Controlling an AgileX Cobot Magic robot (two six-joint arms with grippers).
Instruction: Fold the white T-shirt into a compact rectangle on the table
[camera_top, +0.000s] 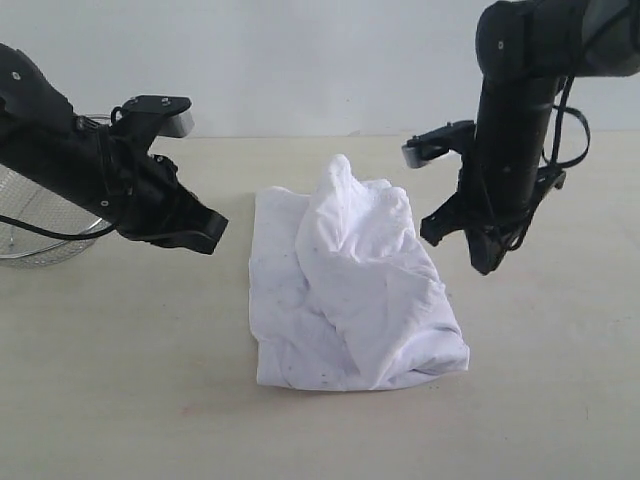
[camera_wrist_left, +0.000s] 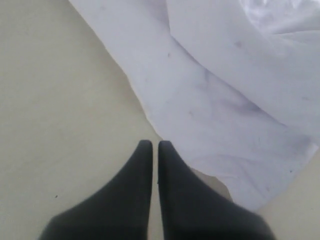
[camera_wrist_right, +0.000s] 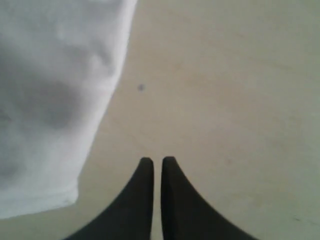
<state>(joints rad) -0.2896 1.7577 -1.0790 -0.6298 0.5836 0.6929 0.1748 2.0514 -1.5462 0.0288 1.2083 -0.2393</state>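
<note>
My left hand hovers pinched shut and empty, just left of the white T-shirt. The shirt lies bunched mid-worktop, long axis running far to near. My right hand, closed and empty, hangs beside its right edge.

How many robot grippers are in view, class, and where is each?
2. The left gripper hangs shut beside the left edge of the white T-shirt; the right gripper hangs shut off its right side. Neither holds cloth.
</note>
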